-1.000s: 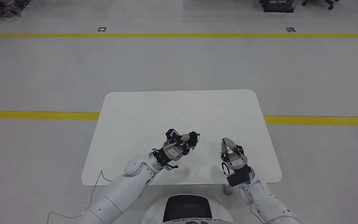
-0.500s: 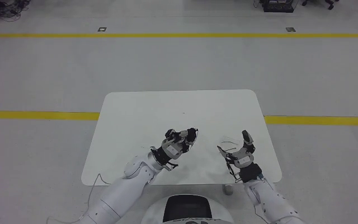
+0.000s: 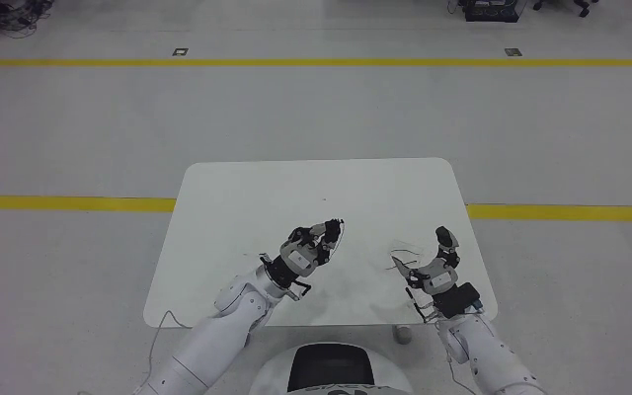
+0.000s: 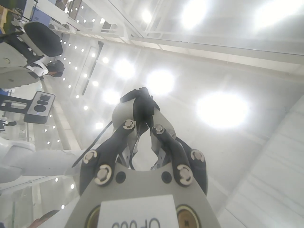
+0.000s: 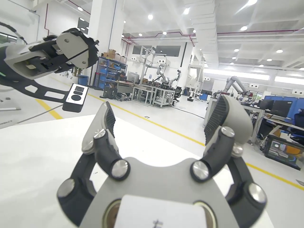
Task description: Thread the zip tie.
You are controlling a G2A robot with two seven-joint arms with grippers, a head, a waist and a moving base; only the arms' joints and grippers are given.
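Note:
My left gripper [image 3: 333,231] hangs over the middle of the white table [image 3: 296,188], tilted upward, shut on a black zip tie [image 4: 95,141]. The tie's flat tail runs out from between the fingers back toward the wrist. In the right wrist view the left gripper [image 5: 93,48] hangs shut over the table's middle. My right gripper [image 3: 422,251] sits near the table's right front, a short gap from the left one. It is open, with nothing between its ribbed pads [image 5: 108,119]. A thin dark curved strand [image 3: 399,245] lies just beside its inner finger; I cannot tell what it is.
The table's front edge [image 3: 326,324] lies close under both forearms, and its right edge [image 3: 482,267] is near the right gripper. Bare tabletop stretches toward the far side. Yellow floor lines [image 3: 89,203] run past the table.
The right gripper was shut and has opened wide, shifting right, away from the left one. The left gripper edged slightly left and stayed shut.

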